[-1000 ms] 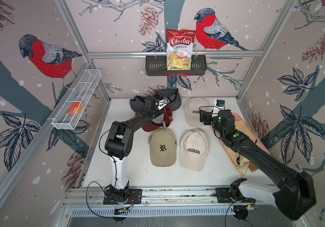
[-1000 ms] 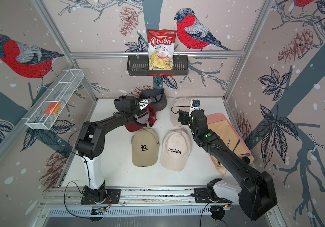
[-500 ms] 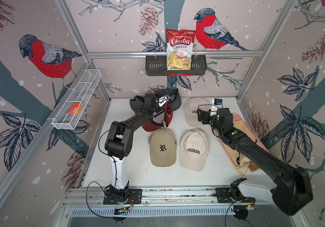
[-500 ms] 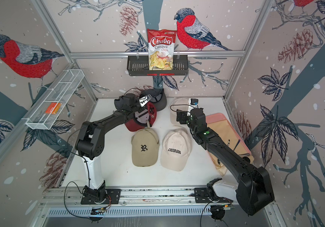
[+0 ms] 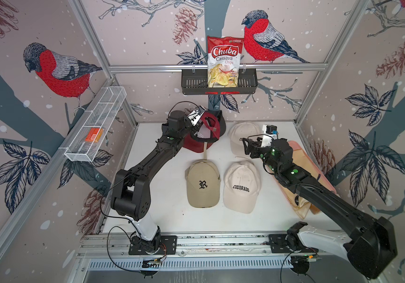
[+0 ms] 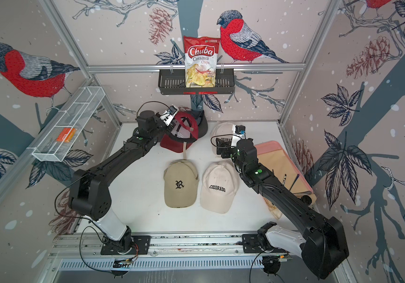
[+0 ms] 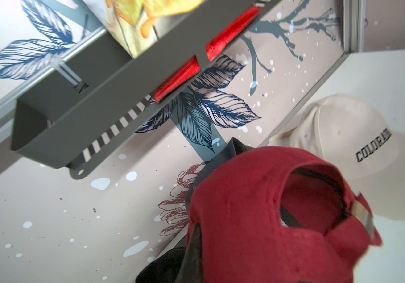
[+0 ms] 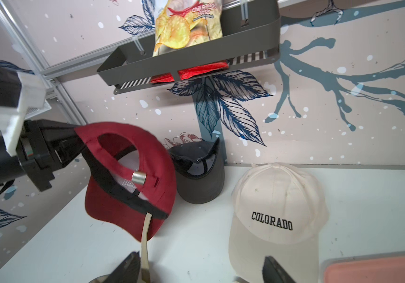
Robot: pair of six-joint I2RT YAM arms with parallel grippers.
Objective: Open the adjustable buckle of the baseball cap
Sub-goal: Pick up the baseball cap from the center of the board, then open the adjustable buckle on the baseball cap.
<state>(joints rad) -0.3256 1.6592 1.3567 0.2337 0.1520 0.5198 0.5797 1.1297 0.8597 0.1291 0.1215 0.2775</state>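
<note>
Clamped by its rear rim in the tightly closed left gripper (image 8: 73, 143), near the back wall: the red baseball cap (image 8: 157, 156), brim hanging toward the table (image 5: 167, 196). Showing on the back strap, the silver buckle (image 8: 139, 177), strap threaded through it. Spread wide and holding nothing, well above the table beside the far cream COLORADO cap (image 8: 275, 196): the right gripper (image 8: 200, 272). Behind, a dark grey cap (image 8: 201, 181).

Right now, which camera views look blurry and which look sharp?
Left wrist view: the dark grey metal wall basket is smeared, the dark red fabric baseball cap slightly soft. Right wrist view: the cream COLORADO cap has crisp lettering. Both top views: sharp throughout.
</note>
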